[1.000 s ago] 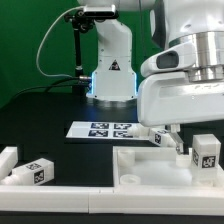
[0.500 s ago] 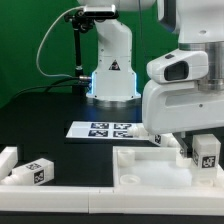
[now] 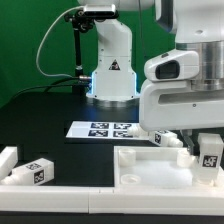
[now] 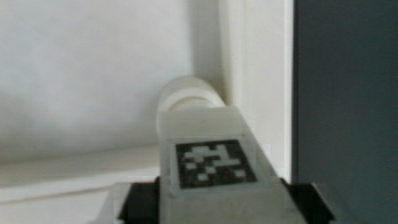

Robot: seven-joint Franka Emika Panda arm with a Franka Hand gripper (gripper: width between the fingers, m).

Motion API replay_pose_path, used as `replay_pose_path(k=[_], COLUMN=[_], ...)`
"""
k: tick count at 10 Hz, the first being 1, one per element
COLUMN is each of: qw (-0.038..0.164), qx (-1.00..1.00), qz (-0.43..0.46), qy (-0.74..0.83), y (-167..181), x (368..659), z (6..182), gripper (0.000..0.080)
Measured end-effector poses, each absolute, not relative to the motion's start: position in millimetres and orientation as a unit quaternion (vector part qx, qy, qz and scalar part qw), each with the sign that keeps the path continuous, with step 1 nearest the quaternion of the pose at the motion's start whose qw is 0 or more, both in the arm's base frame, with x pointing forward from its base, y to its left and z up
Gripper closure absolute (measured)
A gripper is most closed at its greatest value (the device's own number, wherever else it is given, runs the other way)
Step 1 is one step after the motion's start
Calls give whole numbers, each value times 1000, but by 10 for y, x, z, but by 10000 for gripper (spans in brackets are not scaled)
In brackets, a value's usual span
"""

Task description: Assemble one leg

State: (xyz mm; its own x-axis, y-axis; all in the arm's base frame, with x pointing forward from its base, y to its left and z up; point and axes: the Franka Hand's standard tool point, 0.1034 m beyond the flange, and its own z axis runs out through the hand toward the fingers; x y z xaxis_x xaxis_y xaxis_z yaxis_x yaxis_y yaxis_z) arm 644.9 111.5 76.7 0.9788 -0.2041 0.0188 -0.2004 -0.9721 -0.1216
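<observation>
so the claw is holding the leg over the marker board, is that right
Not quite. The claw does hold the leg, but over a corner of the white panel, not over the marker board. The wrist view shows the panel's rim right under the leg, and in the exterior view the marker board lies apart, toward that view's left.

Arm housing (image 3: 185, 95): shifted toward exterior view's right over both steps, sits slightly lower. Leg (image 3: 211, 150): moved same way in small steps, upright throughout, now hard against picture's edge on exterior view's right. Gripper (image 4: 214, 200): closed on leg, which sits between its fingers.
</observation>
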Motion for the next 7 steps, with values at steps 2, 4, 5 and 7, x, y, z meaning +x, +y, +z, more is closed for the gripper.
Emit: replay_pose_path(k=[2,4,5,7], qw=[61,84,99,116], qx=[-974,-922,-893,-859], qz=[-32,-21,-13,-3], qy=[215,378,440,498], y=[1126,1133,1127,1107], x=[6330,6328,6353,6369], z=[741,727,726,725], gripper=[507,507,508,508])
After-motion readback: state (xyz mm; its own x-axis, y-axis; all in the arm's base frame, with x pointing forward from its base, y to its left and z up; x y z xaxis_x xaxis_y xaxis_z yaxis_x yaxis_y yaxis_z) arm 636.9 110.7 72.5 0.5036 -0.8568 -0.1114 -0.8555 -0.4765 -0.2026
